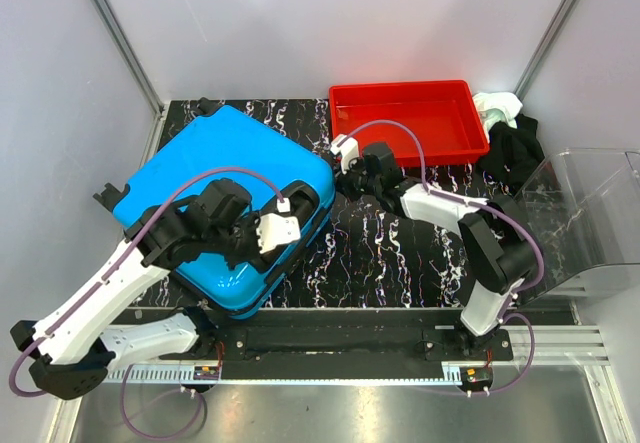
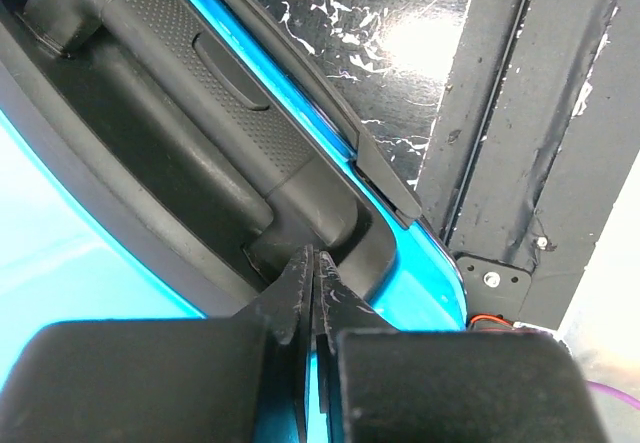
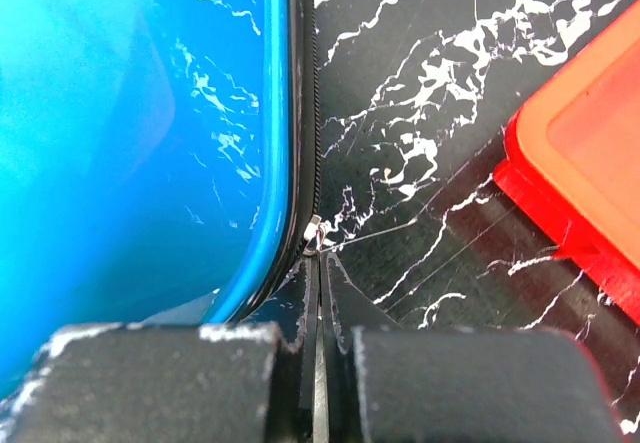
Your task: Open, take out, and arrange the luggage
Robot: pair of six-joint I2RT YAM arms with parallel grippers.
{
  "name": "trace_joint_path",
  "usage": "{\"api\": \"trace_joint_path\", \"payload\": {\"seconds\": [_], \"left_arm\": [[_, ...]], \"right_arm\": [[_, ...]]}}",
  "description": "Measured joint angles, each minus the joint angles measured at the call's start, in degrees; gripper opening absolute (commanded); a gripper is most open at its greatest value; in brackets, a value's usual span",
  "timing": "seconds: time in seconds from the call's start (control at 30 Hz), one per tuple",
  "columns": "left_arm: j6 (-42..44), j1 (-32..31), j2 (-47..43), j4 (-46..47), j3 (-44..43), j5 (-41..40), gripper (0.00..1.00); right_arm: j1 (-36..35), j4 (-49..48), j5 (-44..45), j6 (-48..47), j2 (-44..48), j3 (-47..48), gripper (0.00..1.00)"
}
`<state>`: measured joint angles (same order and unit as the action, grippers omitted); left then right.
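Observation:
The luggage [image 1: 215,178], a bright blue hard-shell suitcase, lies closed on the left of the black marble table. My left gripper [image 1: 303,205] is at its near right side. In the left wrist view its jaws [image 2: 312,259] are shut with nothing between them, tips against the end of the black recessed handle [image 2: 200,93]. My right gripper [image 1: 342,177] reaches to the case's right edge. In the right wrist view it [image 3: 320,259] is shut on the small silver zipper pull [image 3: 313,233], beside the blue shell [image 3: 120,113] and its black zipper line.
A red plastic tray [image 1: 405,118] stands at the back, also seen in the right wrist view [image 3: 590,153]. A clear plastic bin [image 1: 590,213] sits at the right edge. Black and white cloth [image 1: 505,128] lies beside the tray.

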<state>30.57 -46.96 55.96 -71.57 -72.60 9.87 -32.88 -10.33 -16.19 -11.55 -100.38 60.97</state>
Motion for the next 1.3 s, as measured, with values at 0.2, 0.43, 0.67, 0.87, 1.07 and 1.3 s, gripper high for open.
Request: {"api": "trace_joint_path", "payload": {"seconds": [0.2,0.43,0.67,0.87,1.07,1.3], "left_arm": [[-2.1,0.0,1.5,0.6,-0.9,-3.2,0.12],[-5.7,3.6,4.1,6.4,-5.0,-14.3,0.3],[-7.5,31.8,4.2,12.3,-5.0,-20.4,0.25],[-5.9,50.6,0.2,15.4,0.3,-22.6,0.24],[-1.0,70.4,-2.7,19.5,6.5,-23.2,0.14],[2.8,80.2,-3.7,27.8,19.6,-24.3,0.13]], "right_arm": [[0.8,-0.3,-3.4,-1.6,-0.9,0.5,0.0],[1.2,-5.6,-5.9,-0.2,-3.6,0.6,0.0],[0.9,-7.4,-6.6,0.0,-5.7,2.3,0.0],[0.8,-8.7,-7.0,0.4,-6.6,2.7,0.0],[0.5,-9.9,-7.0,1.1,-8.6,4.5,0.0],[0.0,-11.7,-6.8,1.6,-9.9,5.2,0.0]]}}
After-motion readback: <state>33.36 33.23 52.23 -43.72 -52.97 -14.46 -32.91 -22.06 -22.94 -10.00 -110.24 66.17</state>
